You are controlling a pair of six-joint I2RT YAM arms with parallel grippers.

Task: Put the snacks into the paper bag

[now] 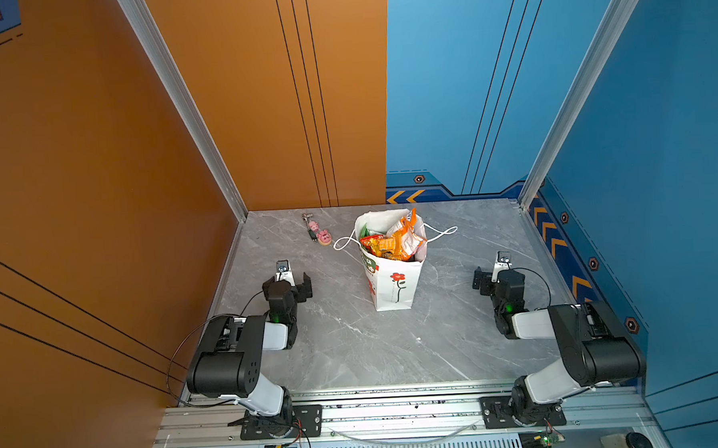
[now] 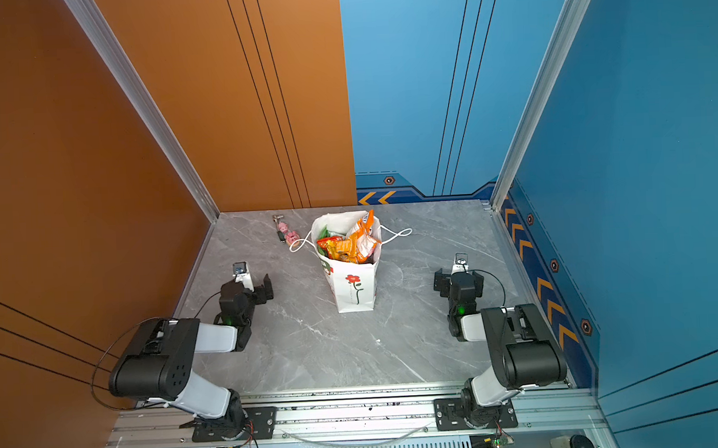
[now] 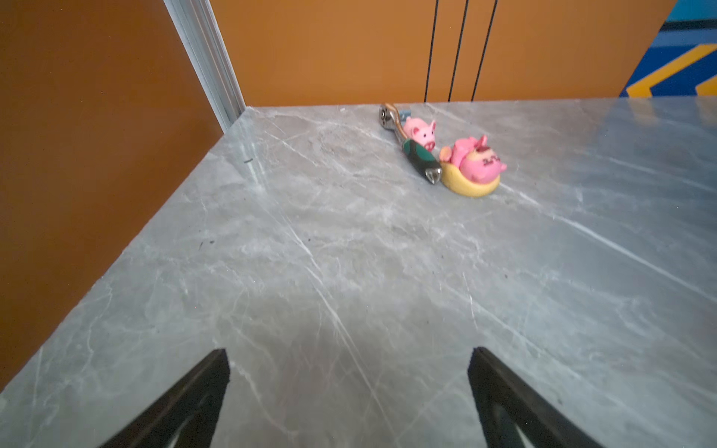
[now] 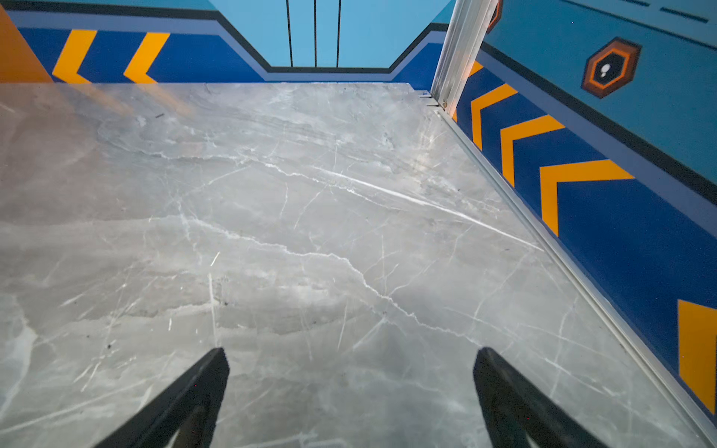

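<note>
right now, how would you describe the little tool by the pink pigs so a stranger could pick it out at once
Look along the far edge of the grey marble table, left of the white paper bag. Two pink pig charms lie there, and the ratchet wrench lies beside them. It alone is metal: shiny round head, dark green and black handle.

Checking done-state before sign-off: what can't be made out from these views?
- Crinkly foil snack packets: count unclear in both top views. The lower ones are hidden by the wall of the tall white paper gift bag and by the upper packets.
- Packet print: too small in both top views.
- Bag: outside both wrist views.
- Bluish bit: mostly hidden behind a pink pig charm in the left wrist view.
</note>
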